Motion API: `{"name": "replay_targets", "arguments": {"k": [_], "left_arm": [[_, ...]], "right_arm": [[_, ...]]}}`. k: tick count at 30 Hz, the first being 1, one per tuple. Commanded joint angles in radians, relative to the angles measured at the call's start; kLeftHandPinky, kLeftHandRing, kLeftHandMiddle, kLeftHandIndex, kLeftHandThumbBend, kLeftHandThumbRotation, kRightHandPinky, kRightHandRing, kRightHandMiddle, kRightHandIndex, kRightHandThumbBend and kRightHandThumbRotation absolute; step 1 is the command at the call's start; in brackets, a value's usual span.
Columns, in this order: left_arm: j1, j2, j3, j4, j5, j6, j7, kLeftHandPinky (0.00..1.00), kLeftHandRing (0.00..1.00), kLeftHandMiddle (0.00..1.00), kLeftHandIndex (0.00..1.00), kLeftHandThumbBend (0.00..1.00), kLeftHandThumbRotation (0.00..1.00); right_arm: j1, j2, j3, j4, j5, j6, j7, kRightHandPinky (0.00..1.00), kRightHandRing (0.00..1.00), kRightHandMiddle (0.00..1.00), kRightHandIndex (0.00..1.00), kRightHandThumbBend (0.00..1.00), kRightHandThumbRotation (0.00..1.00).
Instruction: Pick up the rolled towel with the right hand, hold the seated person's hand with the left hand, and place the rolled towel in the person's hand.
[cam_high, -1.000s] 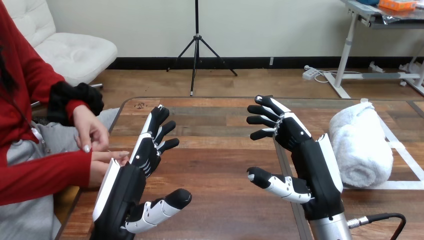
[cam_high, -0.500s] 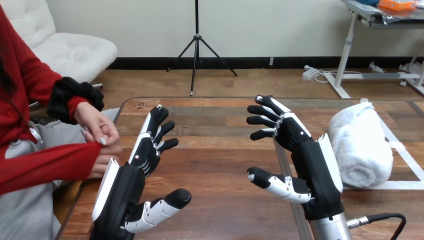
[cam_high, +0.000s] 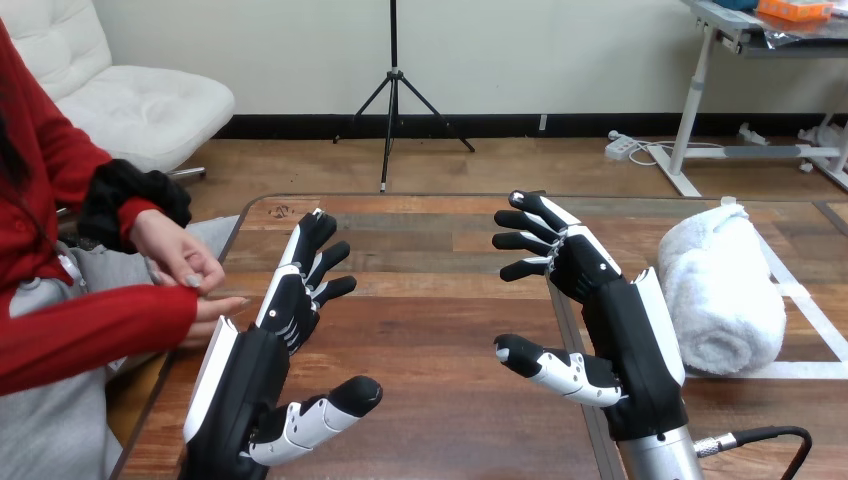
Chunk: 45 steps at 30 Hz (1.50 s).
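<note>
Towel (cam_high: 720, 295): long axis front-to-back. Right hand (cam_high: 600, 300) just left of it, fingers spread, empty; left hand (cam_high: 270, 350) farther, fingers apart.

- The left hand (cam_high: 255, 385) is over the left part of the surface (cam_high: 440, 330), fingers straight and spread, holding nothing.
- The right hand (cam_high: 630, 340) is raised mid-surface, fingers spread, empty.
- The rolled towel (cam_high: 720, 290) lies on the surface, just right of the right hand, untouched.
- At the surface's left edge, the person's upper hand (cam_high: 172, 248) touches the person's lower hand (cam_high: 218, 308), near the left hand.
</note>
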Motion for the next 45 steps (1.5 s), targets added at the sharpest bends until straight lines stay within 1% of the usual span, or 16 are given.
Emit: {"name": "replay_targets", "arguments": {"k": [1, 12, 19, 24, 27, 33, 39, 42, 45], "left_arm": [[-0.057, -0.001, -0.003, -0.021, 0.004, -0.012, 0.004, 0.84, 0.94, 0.98, 1.0, 1.0, 0.71], [-0.055, -0.006, 0.001, -0.021, 0.013, -0.015, 0.012, 0.83, 0.93, 0.97, 0.99, 1.0, 0.72], [-0.052, -0.007, -0.001, -0.027, 0.016, -0.01, 0.014, 0.84, 0.93, 0.97, 0.99, 1.0, 0.72], [-0.055, -0.01, -0.004, -0.022, 0.016, -0.015, 0.015, 0.84, 0.93, 0.97, 0.99, 1.0, 0.72], [-0.057, -0.01, -0.012, -0.019, -0.001, -0.012, 0.005, 0.84, 0.93, 0.97, 0.99, 1.0, 0.7], [-0.061, -0.016, -0.011, -0.015, 0.015, -0.017, 0.013, 0.85, 0.93, 0.97, 0.99, 1.0, 0.7], [-0.067, -0.026, -0.005, -0.014, 0.044, -0.017, 0.03, 0.84, 0.93, 0.97, 0.99, 1.0, 0.7], [-0.07, -0.029, -0.009, -0.013, 0.046, -0.015, 0.031, 0.84, 0.93, 0.97, 0.99, 1.0, 0.7], [-0.07, -0.03, -0.016, -0.018, 0.039, -0.004, 0.025, 0.84, 0.93, 0.98, 0.99, 1.0, 0.7]], "right_arm": [[-0.049, -0.002, -0.001, 0.013, 0.01, -0.024, -0.009, 0.62, 0.75, 0.81, 0.85, 0.99, 0.63], [-0.054, 0.001, 0.004, 0.041, 0.023, -0.044, 0.0, 0.66, 0.76, 0.82, 0.85, 1.0, 0.65], [-0.061, 0.0, -0.002, 0.056, 0.004, -0.062, -0.015, 0.68, 0.77, 0.84, 0.85, 1.0, 0.67], [-0.066, -0.003, -0.004, 0.056, 0.005, -0.064, -0.015, 0.69, 0.77, 0.84, 0.85, 1.0, 0.67], [-0.066, -0.007, -0.005, 0.046, 0.011, -0.059, -0.013, 0.69, 0.77, 0.83, 0.85, 1.0, 0.67], [-0.076, -0.021, -0.019, 0.013, 0.01, -0.042, -0.019, 0.7, 0.77, 0.82, 0.85, 1.0, 0.66], [-0.09, -0.041, -0.042, -0.033, 0.0, -0.004, -0.037, 0.71, 0.77, 0.82, 0.85, 1.0, 0.65], [-0.1, -0.056, -0.059, -0.058, -0.016, 0.018, -0.053, 0.72, 0.78, 0.83, 0.85, 1.0, 0.66], [-0.105, -0.068, -0.072, -0.091, -0.023, 0.054, -0.066, 0.72, 0.78, 0.83, 0.85, 1.0, 0.66]]}}
